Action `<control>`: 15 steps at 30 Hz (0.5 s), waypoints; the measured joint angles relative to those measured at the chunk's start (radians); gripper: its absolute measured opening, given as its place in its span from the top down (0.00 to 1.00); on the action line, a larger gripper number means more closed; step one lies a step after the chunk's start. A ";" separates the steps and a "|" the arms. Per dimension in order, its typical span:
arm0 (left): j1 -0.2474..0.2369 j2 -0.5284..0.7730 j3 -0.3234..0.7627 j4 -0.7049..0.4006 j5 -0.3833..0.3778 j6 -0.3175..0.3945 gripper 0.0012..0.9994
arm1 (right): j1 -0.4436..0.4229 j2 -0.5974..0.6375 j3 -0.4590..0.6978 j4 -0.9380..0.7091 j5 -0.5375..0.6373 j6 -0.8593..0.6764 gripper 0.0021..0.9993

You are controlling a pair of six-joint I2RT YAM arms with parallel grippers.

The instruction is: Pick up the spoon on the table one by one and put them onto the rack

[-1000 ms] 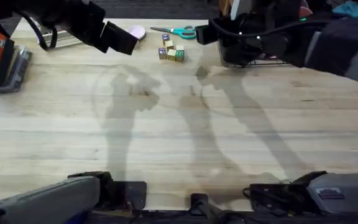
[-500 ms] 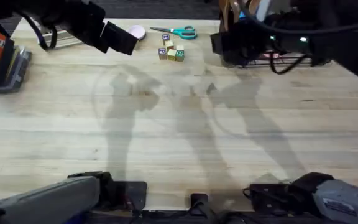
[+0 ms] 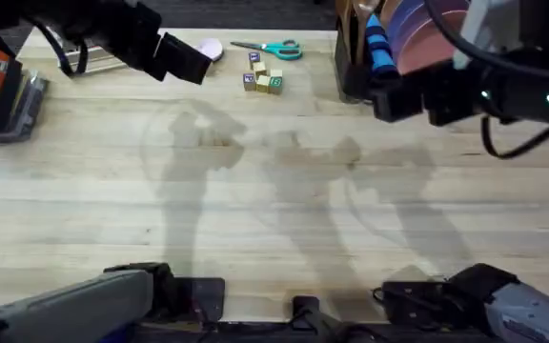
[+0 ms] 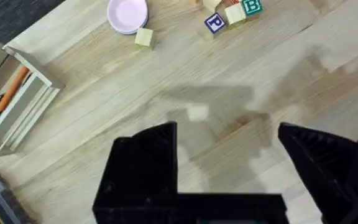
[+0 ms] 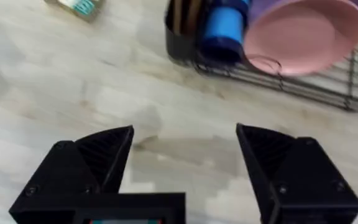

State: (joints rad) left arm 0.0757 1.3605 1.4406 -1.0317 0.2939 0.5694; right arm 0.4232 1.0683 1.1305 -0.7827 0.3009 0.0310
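Spoon status, read from the jaws outward: the right gripper (image 5: 185, 134) has its jaws wide apart with nothing between them, only bare counter (image 5: 55, 93) below. The left gripper (image 4: 227, 134) is the same, jaws apart and empty, hanging over the far left part of the counter near the lettered blocks (image 4: 229, 12). Just beyond the right jaws is the rack (image 5: 303, 87). Its black caddy (image 5: 182, 46) is at the end nearest the middle of the counter, with a blue cup (image 5: 222, 28) and a pink plate (image 5: 303, 31) beside it. Two brown wooden strips (image 5: 179, 15) rise out of the caddy, and I take these to be the spoons. Their long axis is close to upright, leaning a little. The lower ends are hidden inside the caddy, so I cannot tell whether bowls or handles point up. My judgement is that the placing step is done for both and the task is at or near its end. The next move should only need the right arm to back clear of the rack without clipping the caddy rim. I would first check the counter for any stray spoon before calling it complete.
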 joint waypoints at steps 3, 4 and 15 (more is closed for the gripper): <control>0.000 0.000 0.000 0.000 0.000 0.000 0.01 | -0.002 -0.015 0.000 -0.045 0.042 0.018 0.00; 0.000 0.000 0.000 0.000 0.000 0.000 0.01 | -0.006 -0.016 0.000 -0.050 0.050 0.025 0.00; 0.000 0.000 0.000 0.000 0.000 0.000 0.01 | -0.033 -0.015 0.000 -0.056 0.080 0.078 0.00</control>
State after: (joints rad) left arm 0.0757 1.3602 1.4406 -1.0321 0.2939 0.5694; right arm 0.3904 1.0531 1.1305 -0.8383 0.3805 0.1093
